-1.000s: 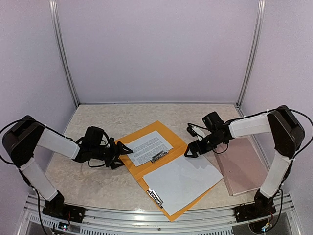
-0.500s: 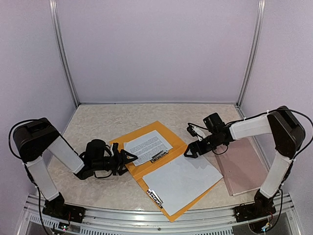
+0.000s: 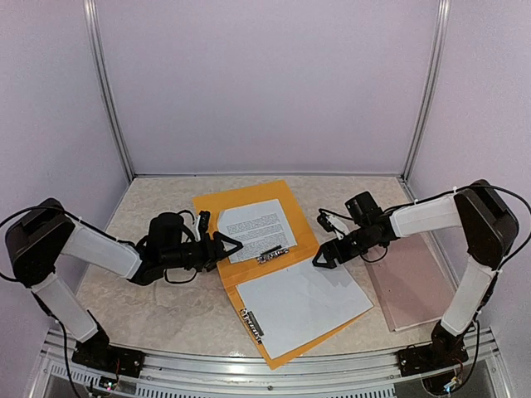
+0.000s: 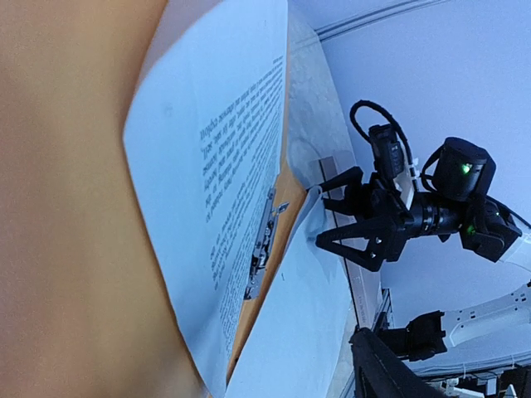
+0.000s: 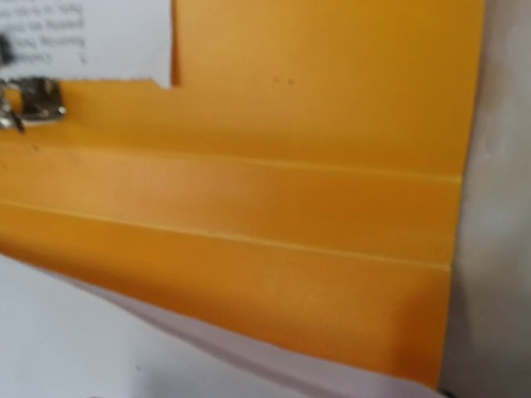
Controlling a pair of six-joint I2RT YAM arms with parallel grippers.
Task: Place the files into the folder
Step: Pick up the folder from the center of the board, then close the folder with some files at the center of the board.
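Black left end effector (image 3: 219,240), fingers spread wide, sits at the left edge of the open orange folder (image 3: 217,207) on the speckled worktop (image 3: 158,307). The right end effector (image 3: 322,254), also spread wide, is just beside the folder's right edge. One of the files (image 3: 257,225), printed with black text too small to read, lies on the far flap with a metal clip (image 3: 267,254) at its near edge. A blank white sheet (image 3: 303,303) covers the near flap. A pinkish board (image 3: 415,286) lies to the right.
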